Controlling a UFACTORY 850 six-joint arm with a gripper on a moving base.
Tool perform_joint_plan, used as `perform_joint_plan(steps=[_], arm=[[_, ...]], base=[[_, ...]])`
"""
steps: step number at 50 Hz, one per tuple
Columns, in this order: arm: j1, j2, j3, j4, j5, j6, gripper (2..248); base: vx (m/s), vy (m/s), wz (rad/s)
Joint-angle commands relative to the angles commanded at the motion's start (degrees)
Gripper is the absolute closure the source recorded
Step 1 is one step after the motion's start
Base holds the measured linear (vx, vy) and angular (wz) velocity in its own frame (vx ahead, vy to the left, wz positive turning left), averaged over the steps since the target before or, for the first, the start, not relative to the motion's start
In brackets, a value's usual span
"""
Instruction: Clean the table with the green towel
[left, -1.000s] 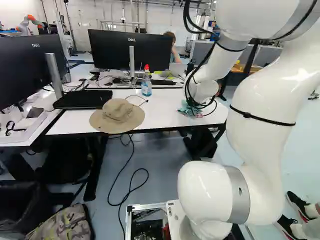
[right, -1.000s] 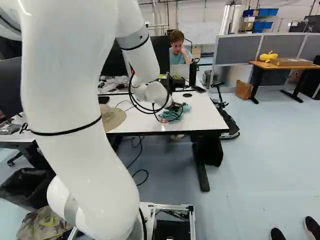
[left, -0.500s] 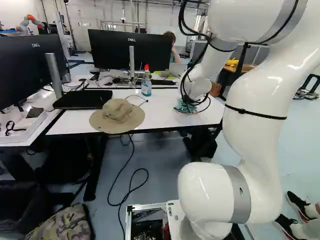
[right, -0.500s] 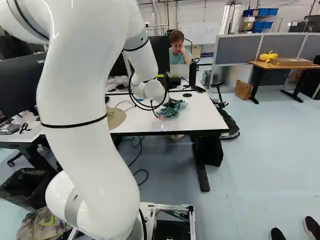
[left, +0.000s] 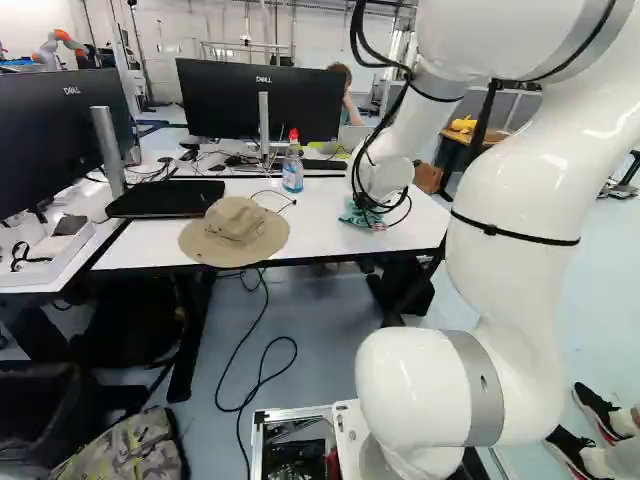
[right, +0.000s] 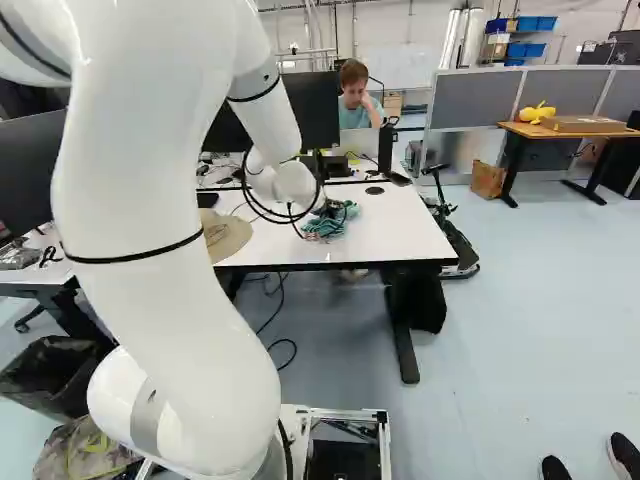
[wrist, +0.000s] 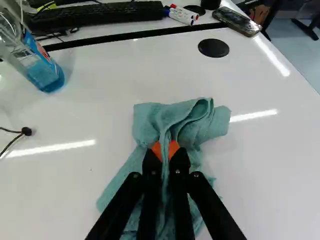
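Observation:
In the right base view my gripper (right: 328, 209) is low over the white table (right: 400, 235), partly hidden by the wrist and cables. The green towel (right: 326, 226) lies bunched on the tabletop under it. From the wrist, the gripper (wrist: 166, 151) is shut on a raised fold of the towel (wrist: 146, 120), with orange pads pressing it from both sides. The rest of the cloth spreads on the table ahead of the fingers and beneath them. The left base view shows the towel (left: 355, 215) below the wrist, near the table's right end.
A spray bottle (left: 292, 172) and a brimmed hat (left: 236, 232) stand on the table, with a thin cord (left: 276, 198) between. Behind are monitors (left: 260, 100), a keyboard (wrist: 95, 15), markers (wrist: 182, 15), a phone (wrist: 237, 21) and a black disc (wrist: 213, 48). Another robot (left: 58, 42) is far back.
The wrist and gripper have moved leftward over the table, and the towel has slid along with them, closer to the bottle and hat. The base has not moved.

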Motion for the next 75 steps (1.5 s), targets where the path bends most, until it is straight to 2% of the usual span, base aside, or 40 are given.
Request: perform_joint_plan(steps=[29,43,56,75], arm=[[2.5,7.8,8.8,0.0,0.0,0.0,217],[2.6,11.8,13.0,0.0,0.0,0.0,217],[1.2,15.3,16.4,0.0,0.0,0.0,217],[-2.6,18.6,19.7,0.0,0.0,0.0,217]], base=[[0.0,0.0,0.0],[0.0,0.0,0.0],[0.0,0.0,0.0],[0.0,0.0,0.0]])
